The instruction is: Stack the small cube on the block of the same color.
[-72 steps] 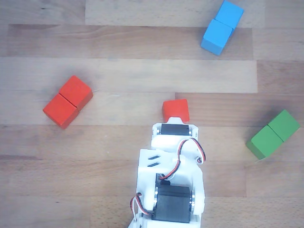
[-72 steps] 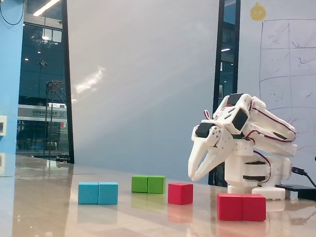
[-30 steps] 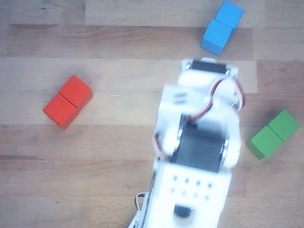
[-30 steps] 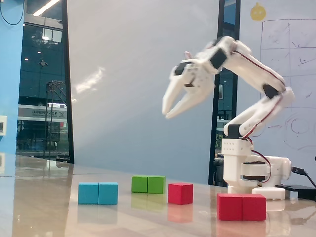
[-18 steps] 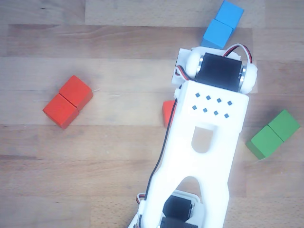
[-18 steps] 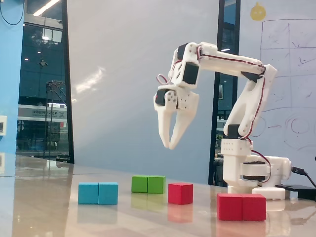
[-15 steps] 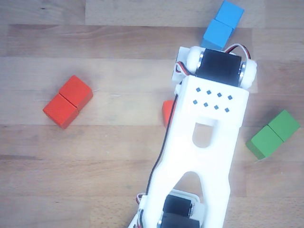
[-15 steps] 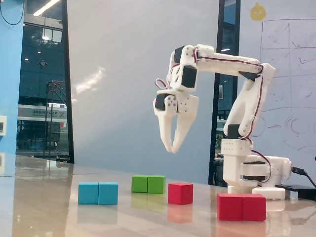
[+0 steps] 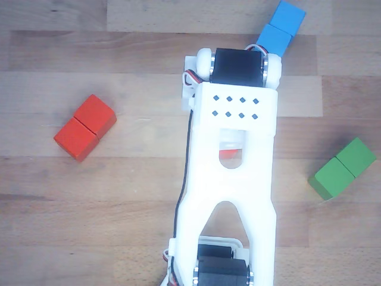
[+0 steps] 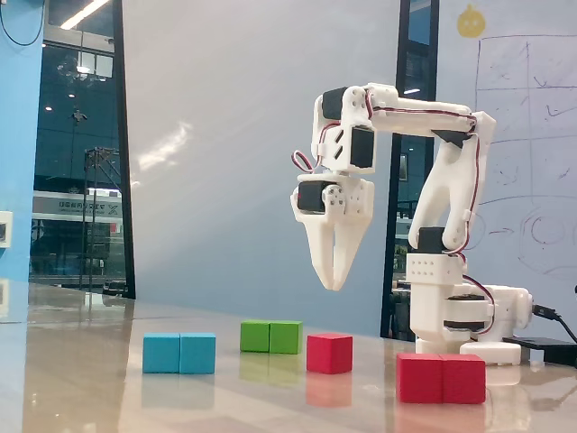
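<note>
while nothing is stacked yet, the lines below give the state:

progress: the cube (image 10: 329,352) sits on the tabletop (image 9: 137,196), ungrasped; every step from grasp to placing is left, as i judge it.

pincer: the pincer (image 10: 334,281) hangs well above the cube in the fixed view, tips down, carrying nothing; its fingers are together, with no gap at the tips, so it is clenched shut.

cube place: in the other view only a bit of the cube (image 9: 231,154) shows through the slot in the arm (image 9: 229,196), roughly mid-tabletop; in the fixed view it stands just right of the green block (image 10: 270,336).

red block: the red block (image 9: 85,127) lies well to the left in the other view, set at a slant, its top bare and free to take the cube; in the fixed view it (image 10: 441,377) is nearest the camera, right of the cube.

others: the blue block (image 9: 279,28) is at the top edge of the other view, the green block (image 9: 344,167) near its right edge, both well apart from the red one.

room: bare tabletop lies between cube and red block, so a carry across looks unobstructed; around the cube i see no close neighbours for a descent.

edges: no tabletop edge shows in the other view.
</note>
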### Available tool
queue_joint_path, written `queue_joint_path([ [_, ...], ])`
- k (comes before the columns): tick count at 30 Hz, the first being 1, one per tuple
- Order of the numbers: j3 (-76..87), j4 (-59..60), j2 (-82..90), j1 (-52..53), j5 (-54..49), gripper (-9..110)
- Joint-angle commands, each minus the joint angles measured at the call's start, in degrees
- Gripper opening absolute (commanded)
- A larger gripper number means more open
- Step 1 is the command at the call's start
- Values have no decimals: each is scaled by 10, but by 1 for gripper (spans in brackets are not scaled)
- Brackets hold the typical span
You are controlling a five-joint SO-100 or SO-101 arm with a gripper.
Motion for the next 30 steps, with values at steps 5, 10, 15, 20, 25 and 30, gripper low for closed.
queue_joint_path([
  [5, 4, -3, 4, -4, -52, 0],
  [10, 33, -7, 11, -4, -53, 0],
  [15, 40, -7, 12, -4, -57, 0],
  [20, 39, -6, 12, -5, -58, 3],
  [25, 39, -2, 13, -5, -59, 14],
  [30, 40, 1, 13, -5, -60, 21],
])
